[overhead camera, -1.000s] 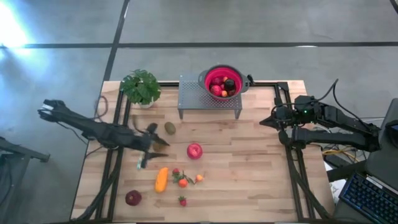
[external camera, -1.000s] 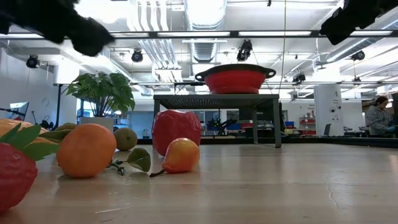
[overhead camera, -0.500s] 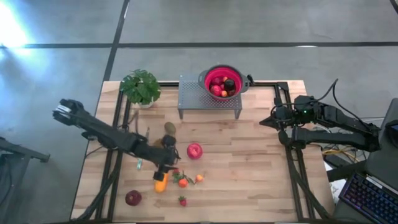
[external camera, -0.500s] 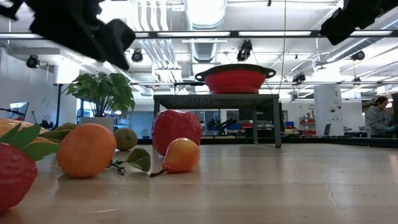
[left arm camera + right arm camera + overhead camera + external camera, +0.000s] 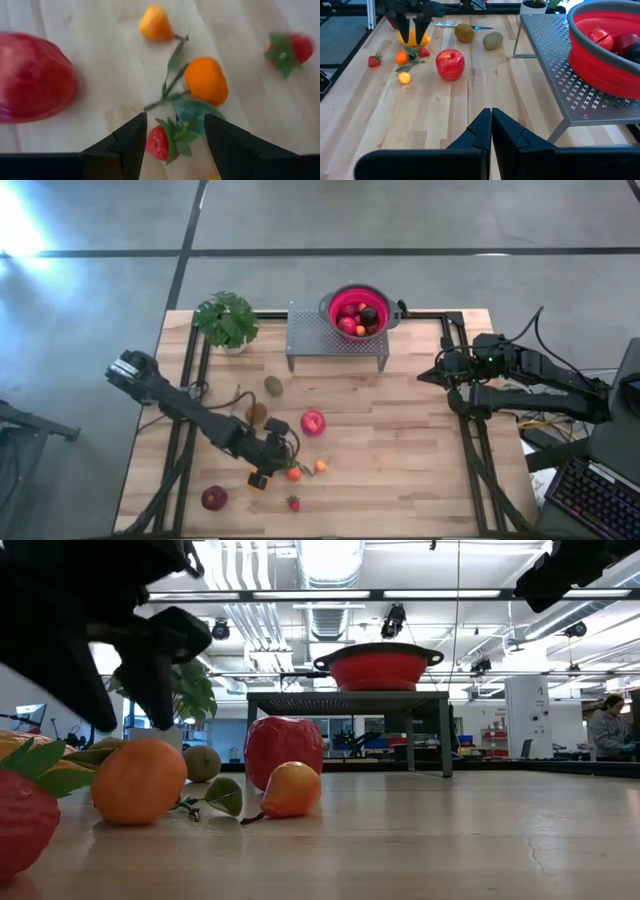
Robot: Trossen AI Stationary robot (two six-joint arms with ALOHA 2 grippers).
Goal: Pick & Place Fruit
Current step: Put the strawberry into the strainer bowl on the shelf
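Since a second ago the left arm has swung in from the table's left side and its left gripper [image 5: 272,463] now hangs low over the cluster of small fruit, fingers parted about halfway and holding nothing. Directly between and just ahead of the fingertips lies a tiny strawberry [image 5: 161,142], red and glossy with a ragged green cap, so the coming move looks like a short straight drop onto it. Just beyond it sits a smooth round orange piece [image 5: 206,80] on a leafy stem, then a small orange-yellow fruit [image 5: 155,23]; the waxy red apple [image 5: 34,77] bulks off to one side. Well away across the table the right gripper [image 5: 491,122] waits pinched shut beside the perforated metal stand [image 5: 570,75] carrying the red colander [image 5: 600,62].
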